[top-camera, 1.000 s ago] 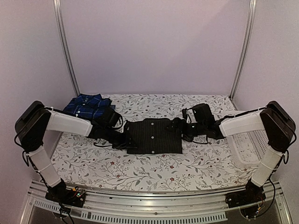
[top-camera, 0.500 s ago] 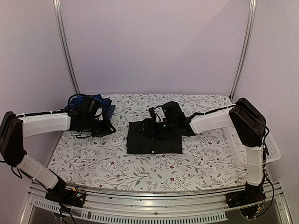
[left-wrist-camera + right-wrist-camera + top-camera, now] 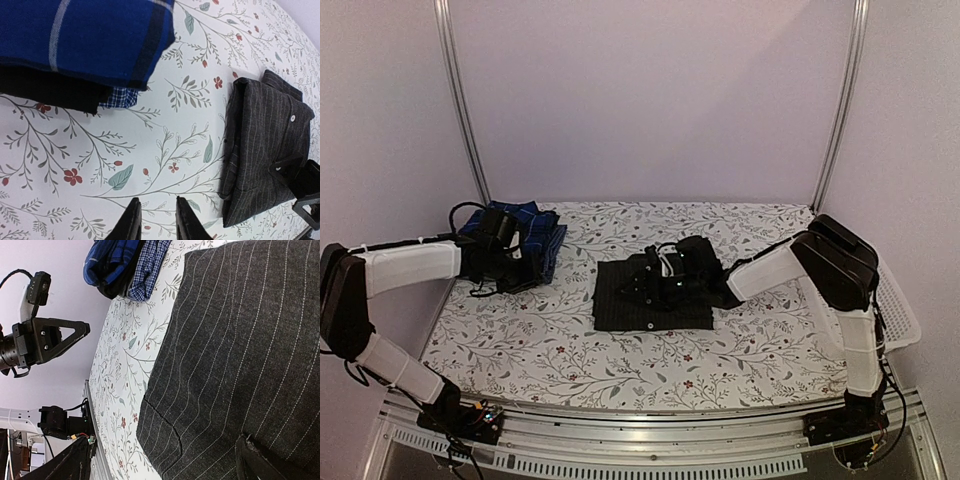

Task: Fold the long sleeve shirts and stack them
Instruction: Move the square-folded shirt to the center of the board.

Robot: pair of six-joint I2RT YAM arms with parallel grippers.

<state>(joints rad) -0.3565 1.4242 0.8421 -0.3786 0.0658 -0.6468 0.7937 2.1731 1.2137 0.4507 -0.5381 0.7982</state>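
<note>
- As I look in from the near edge, both arms reach out over the floral table (image 3: 620,365): L arm (image 3: 410,265) goes far-left, R arm (image 3: 770,270) bends in toward centre.
- Mid-table: black pinstripe shirt (image 3: 655,305) lies folded to a neat rectangle. Button placket is up w/ pale buttons showing. It lies flat on the cloth, well apart from the other shirts.
- R gripper (image 3: 660,272) sits over the far part of that shirt. R wrist view: jaws wide, one finger at each side of frame, pinstripe fabric spread beneath, nothing clamped. Can't tell whether the tips touch the fabric.
- L gripper (image 3: 157,201) hangs over bare table between the pinstripe shirt and the stack (image 3: 520,235), nearer the stack. Jaws narrow, small gap, only floral print seen through it, so it holds nothing.
- Far-left corner: the stack of folded shirts. Blue-and-navy plaid shirt (image 3: 90,35) is on top w/ a dark shirt (image 3: 50,90) under it. A fine-check blue layer (image 3: 118,97) peeks out at the edge; can't tell if it's a separate shirt.
- R side, at table edge: white mesh basket (image 3: 898,310).
- Behind all: plain pale wall (image 3: 650,100).
</note>
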